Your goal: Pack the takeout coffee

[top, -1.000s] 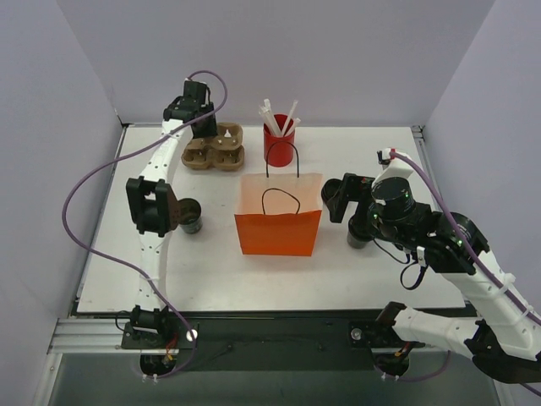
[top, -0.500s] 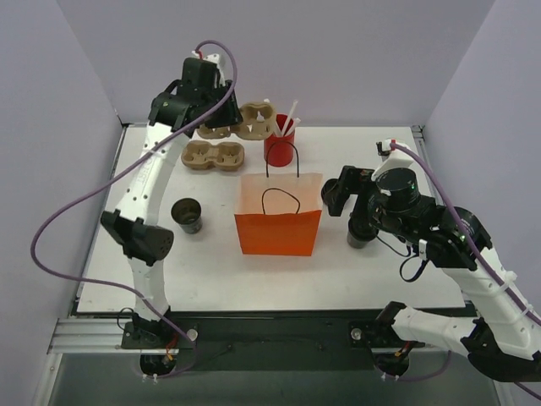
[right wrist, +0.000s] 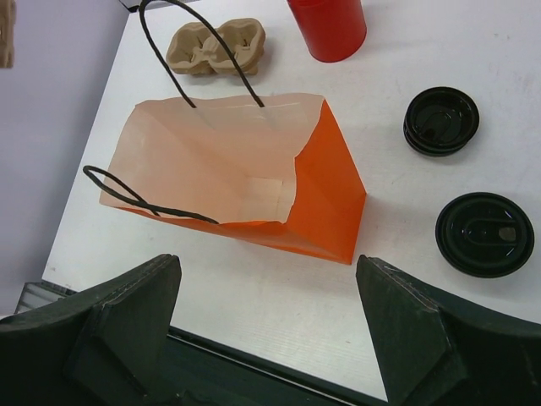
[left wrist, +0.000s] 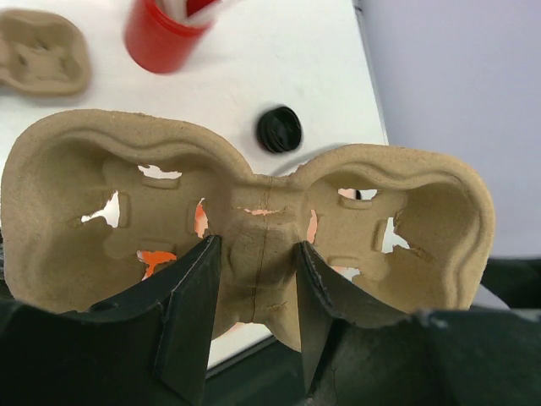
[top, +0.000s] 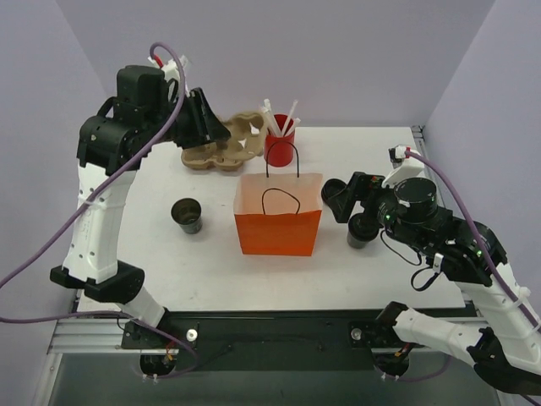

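Cardboard carrier (top: 245,134) aloft in the left gripper (top: 220,132), open dark cup (top: 187,215) well below it. At its wrist, clamped on the centre rib; keep level. Right gripper (right wrist: 266,296) splayed wide, lidded cup (right wrist: 484,234) just ahead of its right finger.

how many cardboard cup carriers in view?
2. One carrier held in the left gripper, aloft; the other carrier lies on the table left of the red cup. No others visible.

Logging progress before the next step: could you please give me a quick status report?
Left gripper shut on cardboard carrier, aloft. Right gripper open, empty, beside orange bag. Open cup and lidded cup on table, neither bagged. Bag mouth open.
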